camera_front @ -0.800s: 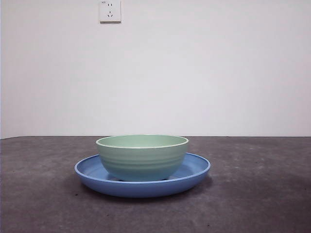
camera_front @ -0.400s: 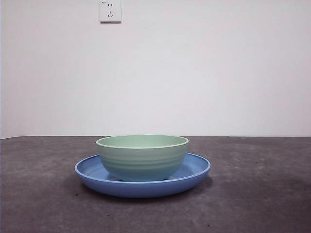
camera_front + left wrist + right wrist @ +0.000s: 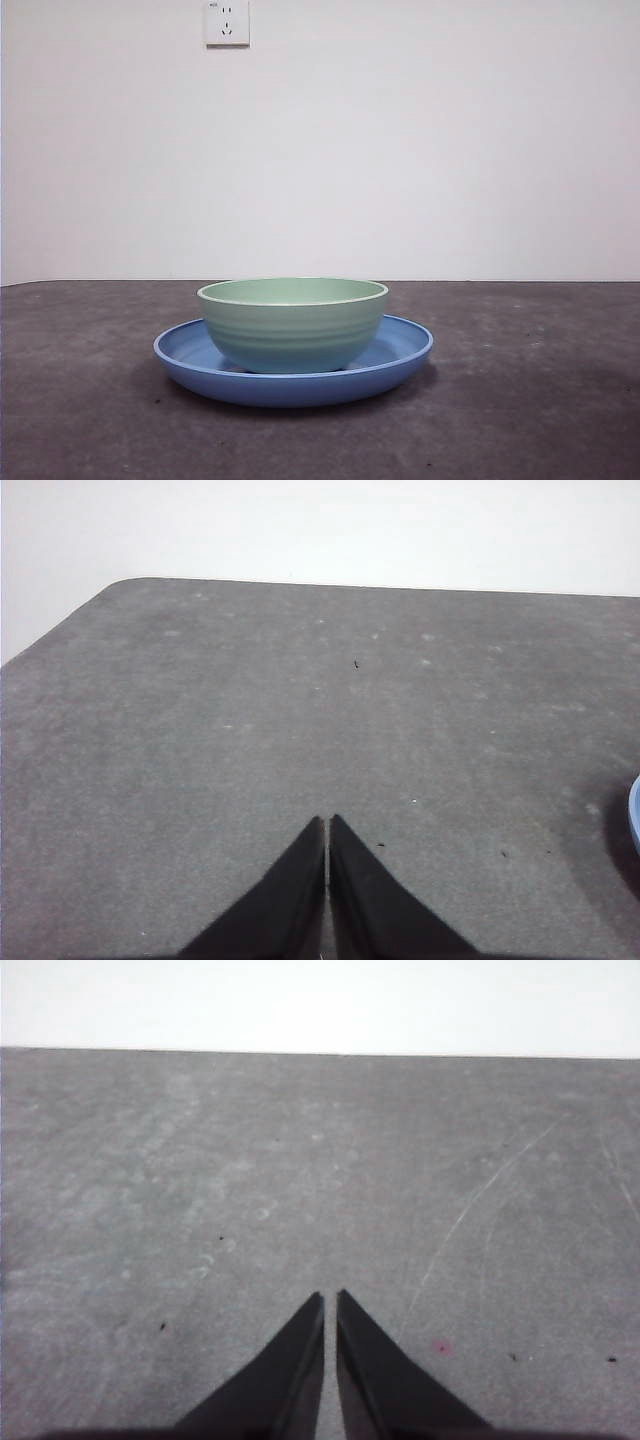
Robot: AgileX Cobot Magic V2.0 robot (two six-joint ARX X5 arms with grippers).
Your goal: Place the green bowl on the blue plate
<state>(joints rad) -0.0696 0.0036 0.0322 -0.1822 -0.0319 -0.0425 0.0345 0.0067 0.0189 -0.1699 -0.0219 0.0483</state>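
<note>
Green bowl point(image 3: 292, 325): upright, seated inside blue plate point(image 3: 400, 360), on grey desk point(image 3: 540, 400). Left gripper point(image 3: 327, 822), right gripper point(image 3: 330, 1298): jaws together, holding nothing, over bare desk.

A dark grey, lightly speckled tabletop point(image 3: 520, 400) stretches back to a white wall. One thing lies directly on it: a wide, shallow blue plate point(image 3: 400, 355), set flat near the middle. Faint pale scratches mark the tabletop's surface.

Soft even light, faint shadow under the blue plate point(image 3: 400, 362), slightly grainy, sharp focus
</note>
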